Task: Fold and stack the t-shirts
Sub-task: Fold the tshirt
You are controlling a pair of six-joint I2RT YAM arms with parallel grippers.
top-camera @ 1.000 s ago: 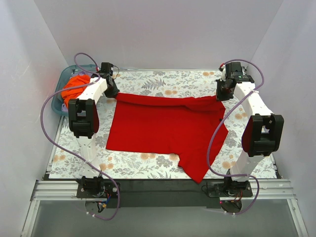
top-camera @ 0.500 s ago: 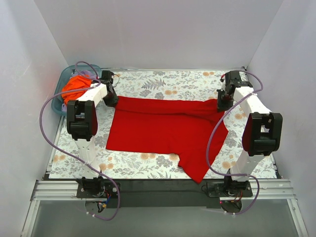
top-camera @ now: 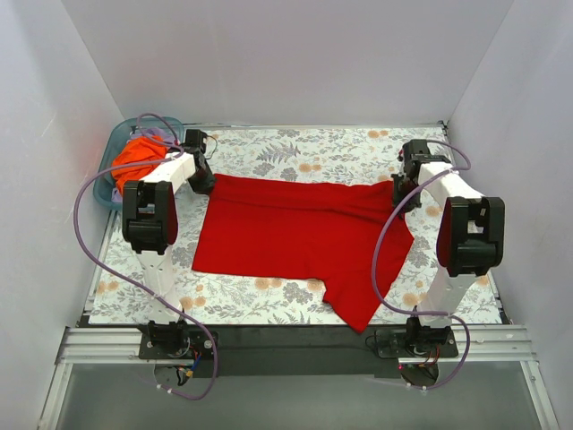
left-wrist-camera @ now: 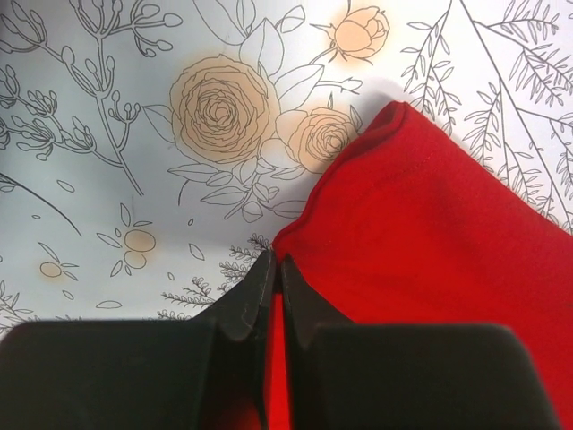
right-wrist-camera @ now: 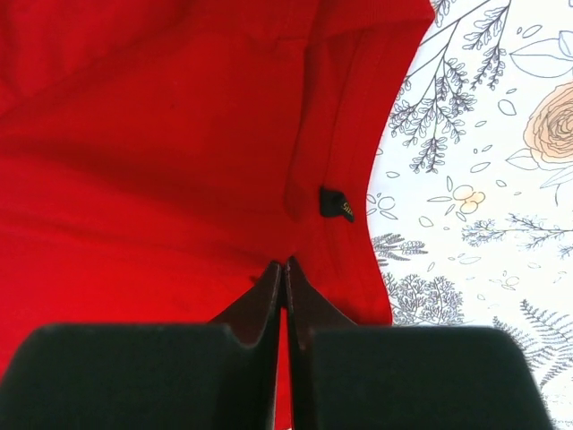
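Top external: red t-shirt (top-camera: 295, 233) (mostly flat)

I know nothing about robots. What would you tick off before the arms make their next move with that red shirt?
1. Left hand shut on the red t-shirt, far-left corner: ok.
2. Right hand shut on its far-right edge: ok.
3. Shirt lying smooth: not ok, creased near the right hand.
4. Shirt wholly on the table: not ok, near flap reaches the edge.
5. Orange t-shirt out of the way, in the bin: ok.
6. Purple cable clear of cloth: cannot tell.
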